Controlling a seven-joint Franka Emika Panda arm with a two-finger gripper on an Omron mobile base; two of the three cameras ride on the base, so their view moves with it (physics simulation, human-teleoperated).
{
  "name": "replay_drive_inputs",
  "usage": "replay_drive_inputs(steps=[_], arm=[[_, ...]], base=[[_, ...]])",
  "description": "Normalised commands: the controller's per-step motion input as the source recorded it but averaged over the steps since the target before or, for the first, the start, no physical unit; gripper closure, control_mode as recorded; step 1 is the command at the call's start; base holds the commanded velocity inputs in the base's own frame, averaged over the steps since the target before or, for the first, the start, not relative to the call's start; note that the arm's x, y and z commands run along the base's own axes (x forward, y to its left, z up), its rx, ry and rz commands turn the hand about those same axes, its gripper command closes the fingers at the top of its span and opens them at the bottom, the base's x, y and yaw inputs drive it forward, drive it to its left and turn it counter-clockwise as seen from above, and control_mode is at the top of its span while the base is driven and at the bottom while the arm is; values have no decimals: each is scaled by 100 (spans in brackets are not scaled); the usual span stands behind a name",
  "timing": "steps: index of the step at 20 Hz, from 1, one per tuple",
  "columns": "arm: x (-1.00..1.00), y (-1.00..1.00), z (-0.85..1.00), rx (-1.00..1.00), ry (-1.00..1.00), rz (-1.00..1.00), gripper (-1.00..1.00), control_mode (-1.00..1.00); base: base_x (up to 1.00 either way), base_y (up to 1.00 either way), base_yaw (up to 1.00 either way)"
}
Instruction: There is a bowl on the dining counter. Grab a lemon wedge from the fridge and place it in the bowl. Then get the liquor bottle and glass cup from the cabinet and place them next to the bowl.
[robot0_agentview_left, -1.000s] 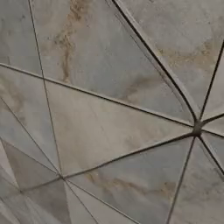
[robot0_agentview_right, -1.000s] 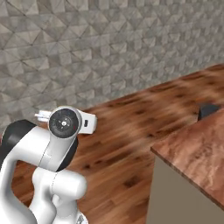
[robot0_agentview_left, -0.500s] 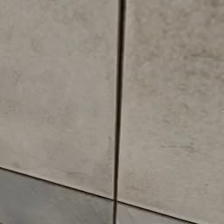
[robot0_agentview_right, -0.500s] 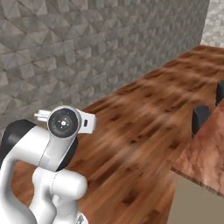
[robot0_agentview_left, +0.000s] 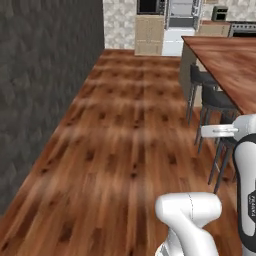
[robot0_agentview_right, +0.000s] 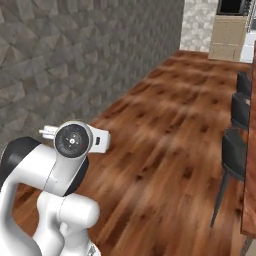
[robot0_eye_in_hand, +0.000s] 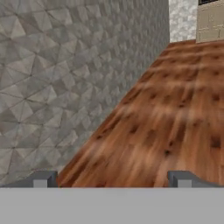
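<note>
My gripper (robot0_eye_in_hand: 113, 180) is open, and between its two dark fingertips (robot0_eye_in_hand: 43, 179) there is only floor. It looks along a wooden floor beside a grey stone wall (robot0_eye_in_hand: 65, 78). The dining counter (robot0_agentview_left: 225, 55) is a long brown wooden top at the right of the left base view, and its edge (robot0_agentview_right: 248, 220) shows at the lower right of the right base view. The stretch of counter in sight carries nothing. The bowl, lemon wedge, liquor bottle and glass cup are out of view. My white arm (robot0_agentview_right: 70, 150) stands folded close over the base.
Dark stools (robot0_agentview_left: 212, 100) line the counter's near side, and more stools (robot0_agentview_right: 235, 150) show in the right base view. The grey wall (robot0_agentview_left: 45, 85) runs along the left. Beige cabinets and pale appliances (robot0_agentview_left: 175, 25) stand at the far end of a wide wooden floor (robot0_agentview_left: 125, 140).
Both base views have swung round. The left one no longer faces the wall close up and now looks down the room. The arm keeps its folded pose and the gripper stays open.
</note>
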Motion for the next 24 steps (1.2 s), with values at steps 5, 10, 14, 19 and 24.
replay_drive_inputs(steps=[5,10,14,19,24], arm=[[0,0,0,0,0,0,-100,100],[0,0,0,0,0,0,-100,100],[0,0,0,0,0,0,-100,100],[0,0,0,0,0,0,-100,100],[0,0,0,0,0,0,-100,100]], base=[[100,65,-36],[100,62,-32],[100,47,-26],[100,38,-23],[100,39,-22]])
